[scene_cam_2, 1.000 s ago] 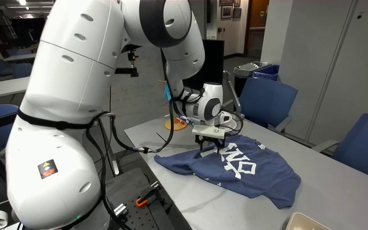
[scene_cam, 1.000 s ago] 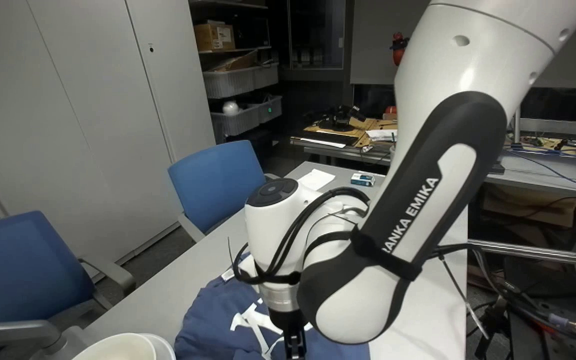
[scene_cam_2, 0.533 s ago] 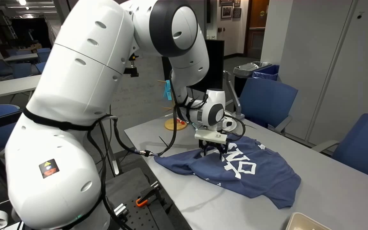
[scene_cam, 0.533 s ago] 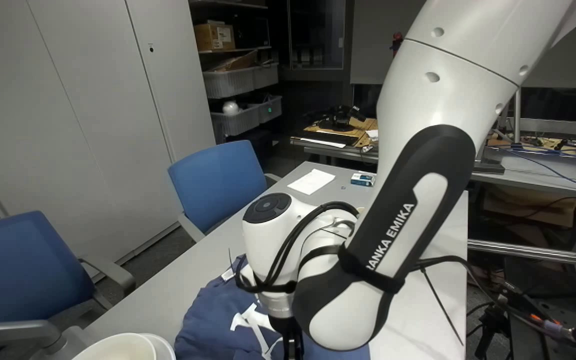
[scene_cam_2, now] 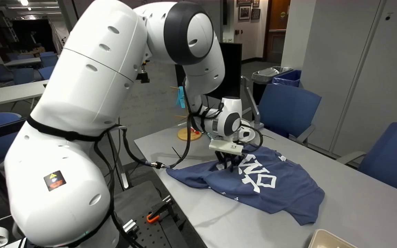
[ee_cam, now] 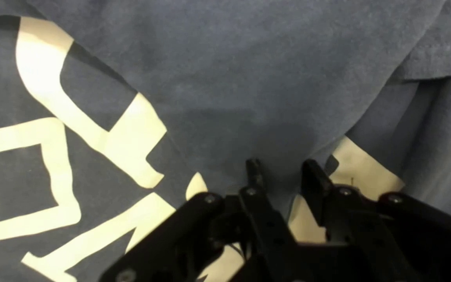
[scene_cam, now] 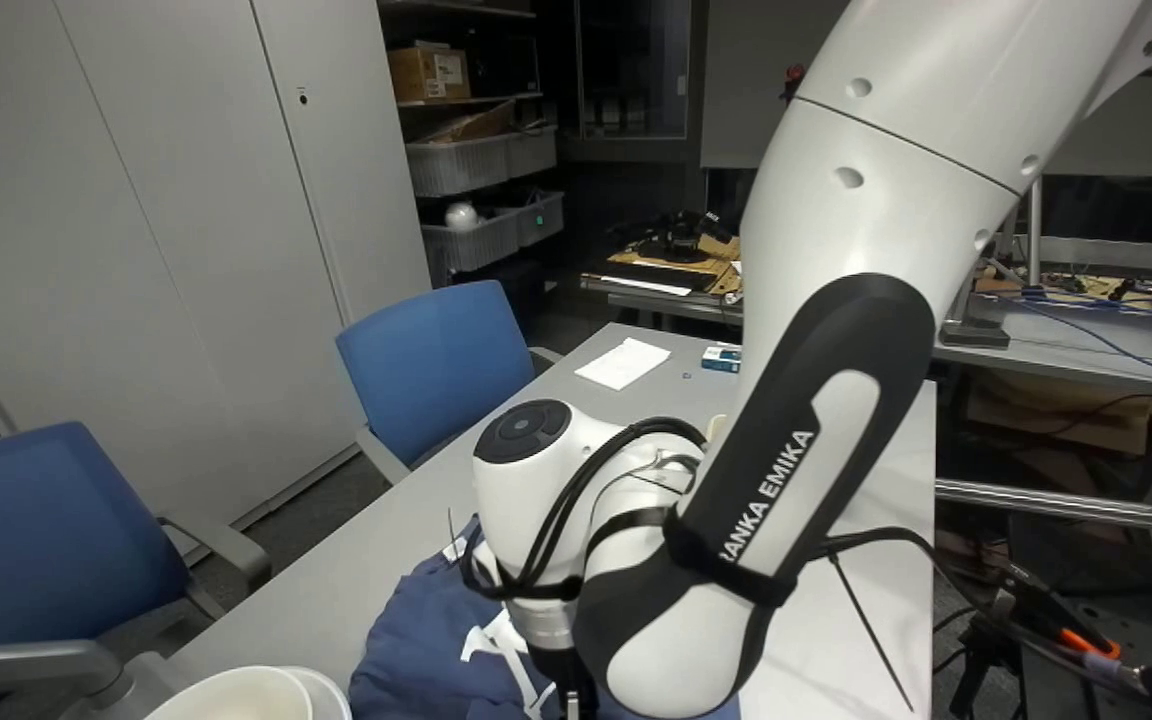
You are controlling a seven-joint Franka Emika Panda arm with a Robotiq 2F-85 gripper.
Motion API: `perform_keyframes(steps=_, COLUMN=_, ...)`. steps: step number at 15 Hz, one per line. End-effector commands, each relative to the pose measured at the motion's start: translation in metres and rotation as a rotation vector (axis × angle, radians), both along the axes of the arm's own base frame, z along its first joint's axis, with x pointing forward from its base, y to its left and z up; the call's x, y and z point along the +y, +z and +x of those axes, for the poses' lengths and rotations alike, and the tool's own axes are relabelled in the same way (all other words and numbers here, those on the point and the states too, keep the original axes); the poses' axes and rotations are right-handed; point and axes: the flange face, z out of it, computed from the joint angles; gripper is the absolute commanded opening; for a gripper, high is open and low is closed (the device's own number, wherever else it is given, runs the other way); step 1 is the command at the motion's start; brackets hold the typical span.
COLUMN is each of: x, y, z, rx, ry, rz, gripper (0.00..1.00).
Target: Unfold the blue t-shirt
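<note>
Two black fingers (ee_cam: 264, 215) of the gripper (ee_cam: 281, 164) stood a little apart, dark cloth of the blue t-shirt (scene_cam_2: 288, 193) showing in the gap; whether they touched it was unclear. A flap (ee_cam: 241, 58) hid some of the t-shirt's white letters (ee_cam: 133, 141). In an exterior view it lay rumpled on the table (scene_cam_2: 364, 203), one end near the left edge, with blue chairs (scene_cam_2: 288, 108) beyond the far right side.

The t-shirt (scene_cam_2: 276, 196) lies on the worktop (scene_cam_2: 360, 199), the claw (scene_cam_2: 228, 167) over it. In an exterior view, a container (scene_cam_2: 315, 237) stands before the t-shirt, a chair (scene_cam_2: 288, 107) behind.
</note>
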Motion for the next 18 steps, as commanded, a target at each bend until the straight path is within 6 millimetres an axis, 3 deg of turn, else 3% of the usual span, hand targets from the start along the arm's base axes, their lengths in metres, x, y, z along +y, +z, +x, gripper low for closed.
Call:
perform_keyframes(steps=1, x=-0.001, y=-0.003, z=0.008, rx=-0.010, ry=-0.028, rz=-0.027, gripper=0.01)
perform_keyframes(steps=4, x=-0.012, y=0.005, z=0.007, rx=-0.013, ry=-0.046, rz=-0.042, gripper=0.00)
perform_keyframes(steps=7, x=-0.038, y=0.026, z=-0.003, rx=0.035, ry=-0.077, rz=-0.096, gripper=0.01)
perform_keyframes(steps=13, x=-0.109, y=0.082, z=-0.054, rx=0.189, ry=-0.176, rz=-0.235, gripper=0.01)
perform_keyframes(steps=18, x=-0.162, y=0.123, z=-0.095, rx=0.216, ry=-0.285, rz=-0.337, gripper=0.01)
